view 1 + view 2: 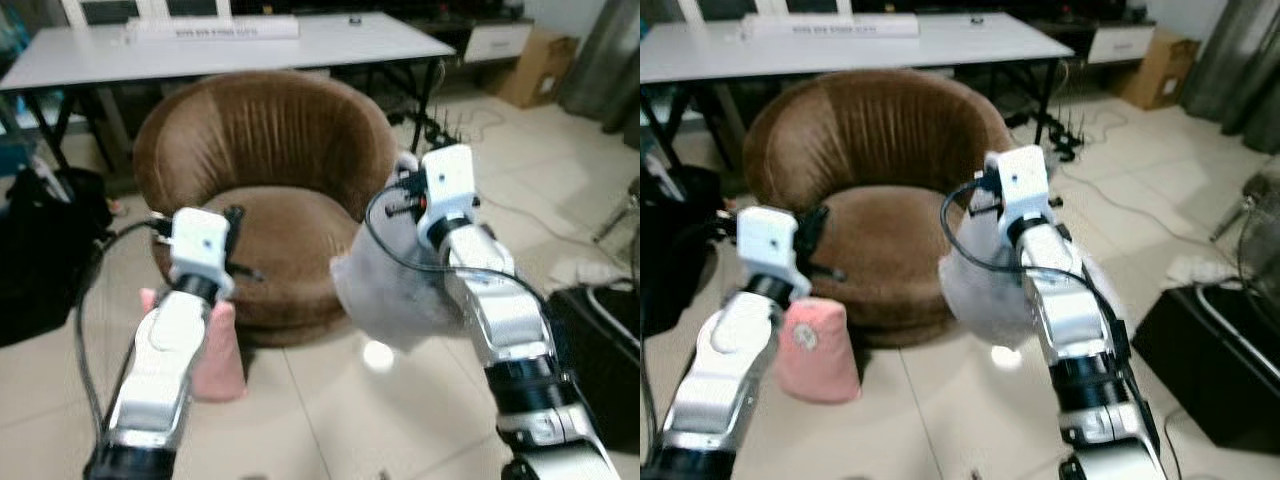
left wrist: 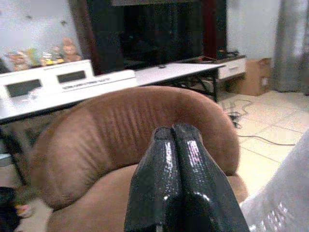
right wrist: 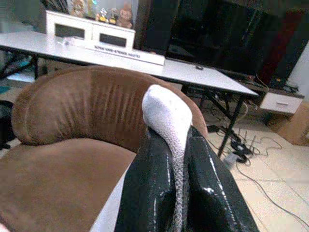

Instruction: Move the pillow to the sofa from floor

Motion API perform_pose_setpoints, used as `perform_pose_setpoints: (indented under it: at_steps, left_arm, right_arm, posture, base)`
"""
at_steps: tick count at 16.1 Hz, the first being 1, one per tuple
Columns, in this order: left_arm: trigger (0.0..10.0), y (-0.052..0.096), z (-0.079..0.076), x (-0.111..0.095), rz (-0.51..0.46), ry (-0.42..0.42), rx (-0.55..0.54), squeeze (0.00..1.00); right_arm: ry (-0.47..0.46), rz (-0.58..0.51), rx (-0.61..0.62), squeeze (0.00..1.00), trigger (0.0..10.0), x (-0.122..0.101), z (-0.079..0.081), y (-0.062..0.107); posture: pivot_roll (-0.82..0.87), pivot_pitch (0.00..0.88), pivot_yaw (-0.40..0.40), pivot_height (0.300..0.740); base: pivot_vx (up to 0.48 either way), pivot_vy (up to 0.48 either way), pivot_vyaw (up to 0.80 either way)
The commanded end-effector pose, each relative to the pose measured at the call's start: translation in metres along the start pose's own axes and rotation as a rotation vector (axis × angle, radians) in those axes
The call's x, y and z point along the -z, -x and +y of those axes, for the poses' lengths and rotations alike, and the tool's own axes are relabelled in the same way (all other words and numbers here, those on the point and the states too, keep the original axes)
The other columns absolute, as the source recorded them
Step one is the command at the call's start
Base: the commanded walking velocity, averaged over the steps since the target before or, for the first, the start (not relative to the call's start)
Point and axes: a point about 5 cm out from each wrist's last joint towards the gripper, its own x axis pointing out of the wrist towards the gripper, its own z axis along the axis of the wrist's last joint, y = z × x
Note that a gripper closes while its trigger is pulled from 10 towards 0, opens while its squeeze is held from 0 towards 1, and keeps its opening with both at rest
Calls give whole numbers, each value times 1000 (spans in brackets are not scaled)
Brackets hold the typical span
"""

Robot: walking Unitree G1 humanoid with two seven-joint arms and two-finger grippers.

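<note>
The right tool (image 3: 179, 203) pinches the grey pillow (image 1: 385, 295) by its edge so it hangs clear of the floor beside the brown sofa (image 1: 270, 215), while the left tool (image 2: 176, 183) is closed, empty.

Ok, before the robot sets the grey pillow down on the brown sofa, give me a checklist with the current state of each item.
1. Right pincer shut on the grey pillow: ok, a fold of fabric is pinched between the fingers.
2. Pillow off the floor: ok, it hangs beside the sofa's front edge.
3. Pillow above the sofa seat: not ok, most of it hangs over the tiles.
4. Seat free to receive it: ok, nothing lies on the cushion.
5. Left pincer out of the way: ok, shut and holding nothing, pointing at the sofa.
6. Pink pillow on the floor by the sofa base: cannot tell whether it will obstruct.
</note>
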Motion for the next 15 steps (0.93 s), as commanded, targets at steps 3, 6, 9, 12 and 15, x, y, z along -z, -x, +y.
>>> perform_pose_setpoints:
  at_steps: [3,6,9,12,15]
  left_arm:
    - [10000,-3,-5,-2,-13,20,16,0]
    - [10000,-4,-5,-3,-15,24,25,0]
    - [10000,-5,-5,-3,-13,26,26,0]
    - [10000,-5,-4,-3,-14,30,22,0]
    - [10000,-6,-4,-3,-13,33,25,0]
  right_arm:
    - [10,-68,19,0,10000,-16,-5,-1]
    - [8,-64,14,0,10000,-16,-4,-2]
    - [9,-60,8,0,10000,-16,-2,-4]
    - [9,-59,7,0,10000,-16,-2,-6]
    - [10,-57,7,0,10000,-16,-2,-6]
  posture:
    - [85,0,-12,740]
    - [86,0,-13,740]
    - [94,0,-22,740]
    - [94,0,-22,740]
    - [93,0,-23,740]
  base:
    - [0,0,0]
    - [265,0,0]
    - [331,0,0]
    - [365,0,0]
    - [381,0,0]
